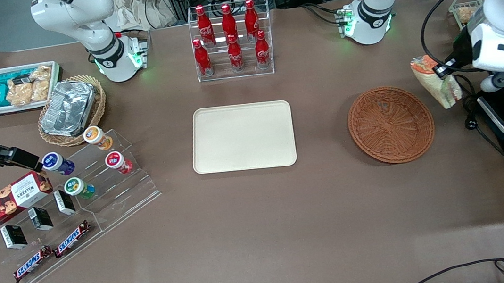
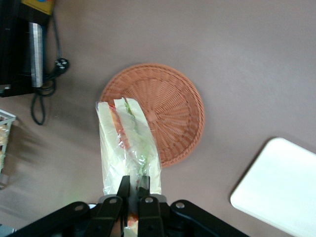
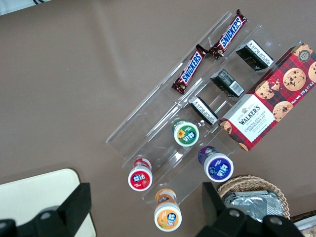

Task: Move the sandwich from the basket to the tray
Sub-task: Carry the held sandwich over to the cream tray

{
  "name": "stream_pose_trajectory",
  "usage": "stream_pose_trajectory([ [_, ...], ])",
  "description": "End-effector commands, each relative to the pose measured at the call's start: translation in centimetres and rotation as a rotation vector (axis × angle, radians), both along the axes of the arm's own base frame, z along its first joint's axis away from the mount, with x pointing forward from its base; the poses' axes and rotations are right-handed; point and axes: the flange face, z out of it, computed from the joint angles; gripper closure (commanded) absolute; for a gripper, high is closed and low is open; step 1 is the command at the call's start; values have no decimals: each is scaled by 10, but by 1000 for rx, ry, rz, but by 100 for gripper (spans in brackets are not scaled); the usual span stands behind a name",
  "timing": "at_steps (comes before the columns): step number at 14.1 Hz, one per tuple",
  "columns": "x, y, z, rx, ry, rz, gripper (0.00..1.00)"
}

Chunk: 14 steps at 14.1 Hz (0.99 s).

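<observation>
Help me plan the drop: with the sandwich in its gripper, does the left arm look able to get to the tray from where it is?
Probably yes. The gripper, shut on the sandwich, hangs above the table beside the basket. Only that low, empty basket lies between it and the bare tray.

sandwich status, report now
Gripper shut on sandwich, held in the air above the table beside the basket. Basket empty. Tray bare, nothing in the way.
</observation>
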Motion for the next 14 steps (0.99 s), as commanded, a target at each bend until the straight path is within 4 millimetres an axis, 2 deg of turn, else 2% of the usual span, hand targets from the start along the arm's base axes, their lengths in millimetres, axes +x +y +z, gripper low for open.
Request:
stream_pose_trajectory([
  [1, -5, -51, -5, -8, 30, -63, 100],
  [5, -15, -124, -29, 8, 58, -53, 100],
  [7, -18, -144, -33, -76, 76, -57, 100],
  [8, -17, -154, -43, -124, 111, -65, 100],
  [10, -30, -199, -61, -117, 131, -138, 100],
  [12, -42, -241, -68, -112, 71, -200, 100],
  [14, -36, -257, -83, -151, 60, -189, 100],
])
